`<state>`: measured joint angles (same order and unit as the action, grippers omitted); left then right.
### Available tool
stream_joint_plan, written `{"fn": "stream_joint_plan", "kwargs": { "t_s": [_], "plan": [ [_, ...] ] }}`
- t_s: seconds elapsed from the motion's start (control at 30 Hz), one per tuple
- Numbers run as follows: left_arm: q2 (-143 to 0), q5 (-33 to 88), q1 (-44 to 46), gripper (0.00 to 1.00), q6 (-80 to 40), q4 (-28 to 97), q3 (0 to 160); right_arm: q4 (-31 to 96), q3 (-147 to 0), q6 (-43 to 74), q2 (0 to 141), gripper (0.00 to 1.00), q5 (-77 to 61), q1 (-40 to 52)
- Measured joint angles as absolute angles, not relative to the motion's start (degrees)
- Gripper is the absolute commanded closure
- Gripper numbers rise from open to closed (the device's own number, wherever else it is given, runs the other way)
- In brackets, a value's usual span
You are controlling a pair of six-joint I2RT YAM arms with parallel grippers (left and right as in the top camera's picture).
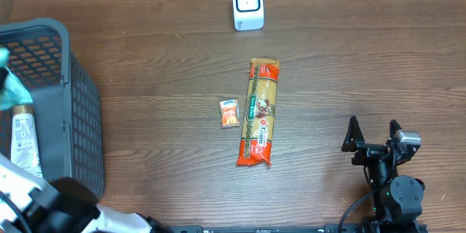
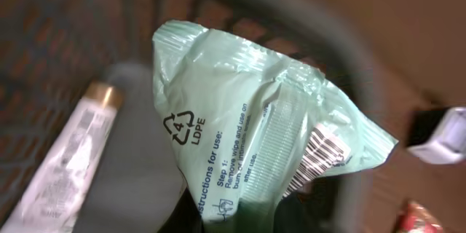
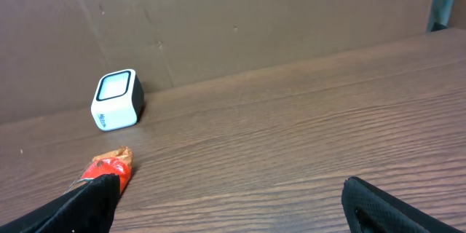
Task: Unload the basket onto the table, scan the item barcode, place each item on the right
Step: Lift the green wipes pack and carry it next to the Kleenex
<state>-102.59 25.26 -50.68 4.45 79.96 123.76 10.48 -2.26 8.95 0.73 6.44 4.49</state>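
The left gripper [image 2: 247, 217] is clamping the pouch [image 2: 247, 109], its barcode [image 2: 317, 157] showing only in the wrist view; overhead, the right gripper [image 1: 373, 125] is resting, jaws spread

The dark wood-grain table [image 1: 160, 65] carries a white scanner [image 1: 247, 4] near its far edge and a grey basket [image 1: 80, 109] at the left. Mid-table lies a long pasta packet [image 1: 261, 112], with a small orange sachet [image 1: 229, 113] just beside it.
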Motion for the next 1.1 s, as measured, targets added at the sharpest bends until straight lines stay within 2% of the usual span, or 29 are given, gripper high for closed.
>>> {"fn": "stream_joint_plan", "kwargs": {
  "t_s": [0.2, 0.37, 0.53, 0.8, 1.1],
  "plan": [
    [-92.38, 30.76, -44.05, 0.96, 4.4, 80.68, 132.38, 10.5, -2.26, 8.93, 0.73, 0.0, 6.44, 4.49],
    [-84.84, 32.97, -33.21, 0.96, 4.38, 79.96, 134.02, 10.48, -2.26, 8.93, 0.73, 0.0, 6.44, 4.49],
    [-83.66, 33.12, -22.83, 0.96, 3.11, 84.4, 134.37, 10.5, -2.26, 8.95, 0.73, 0.0, 6.44, 4.49],
    [-89.52, 21.12, -8.03, 0.96, -1.93, 90.26, 129.95, 10.5, -2.26, 8.95, 0.73, 0.0, 6.44, 4.49],
    [-94.87, 9.5, 4.67, 0.96, -9.67, 85.58, 111.26, 10.48, -2.26, 8.93, 0.73, 0.0, 6.42, 4.49]
  ]
}}
